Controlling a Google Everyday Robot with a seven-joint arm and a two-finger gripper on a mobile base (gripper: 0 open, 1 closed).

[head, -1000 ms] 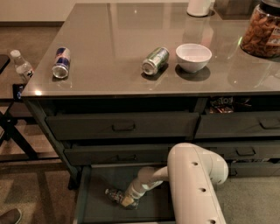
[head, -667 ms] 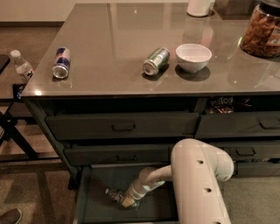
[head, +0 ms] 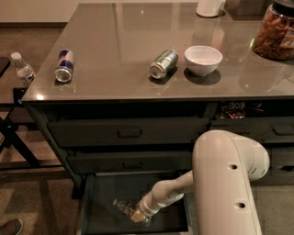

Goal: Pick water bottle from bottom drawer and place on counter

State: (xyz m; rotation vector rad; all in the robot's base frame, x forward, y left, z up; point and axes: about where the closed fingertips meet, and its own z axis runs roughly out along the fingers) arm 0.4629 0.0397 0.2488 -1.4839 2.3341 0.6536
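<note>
The bottom drawer [head: 98, 215] stands pulled open below the dark cabinet. A small clear water bottle [head: 120, 205] is lifted off the drawer floor, left of centre. My gripper [head: 132, 214] is at the bottle's right end, holding it. My white arm [head: 225, 183] reaches in from the right and hides the drawer's right part. The glossy grey-brown counter [head: 115, 32] is above.
On the counter lie a blue energy-drink can [head: 64, 65] and a green can [head: 163, 63], with a white bowl [head: 203, 59], a snack jar [head: 277, 32] and a white container [head: 210, 7]. A clear bottle [head: 22, 69] stands on a side stand at left. A shoe [head: 9, 227] is at bottom left.
My arm's big white link has shifted slightly to the right. The gripper and the bottle have moved up together.
</note>
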